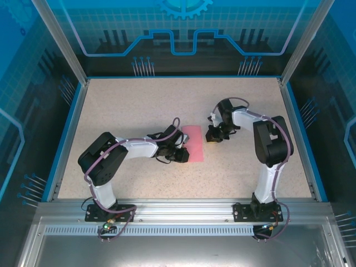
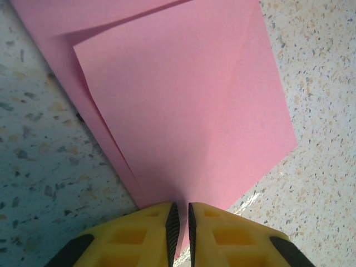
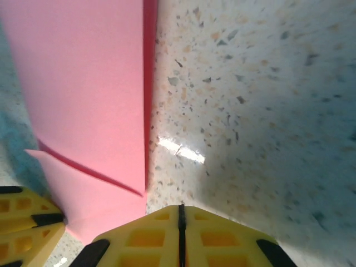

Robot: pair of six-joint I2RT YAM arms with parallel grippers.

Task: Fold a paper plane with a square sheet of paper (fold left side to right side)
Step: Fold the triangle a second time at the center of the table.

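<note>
From above: the square sheet of paper (image 1: 193,143), folded into a narrow pink strip, flat on the speckled table (image 1: 128,105) near its middle. Left gripper (image 1: 181,153) at the strip's near left corner, touching it. Right gripper (image 1: 214,136) just beside the strip's right edge, toward the far end.

From the left wrist: yellow fingers (image 2: 139,236) pressed almost together, with one pink corner running into the thin slit between them. Not clamped on the paper. Upper layer lifted a little off the lower one, with a shadow along its left edge. Rest of the sheet spread away from the fingertips over the table.

From the right wrist: yellow fingers (image 3: 139,236) closed tight against each other, nothing between. Paper off to the left of the fingertips, its long straight edge running away from them, its near corner just beside the left finger. Further left, at the picture's edge, the other arm's yellow fingers at that same pink end.
</note>
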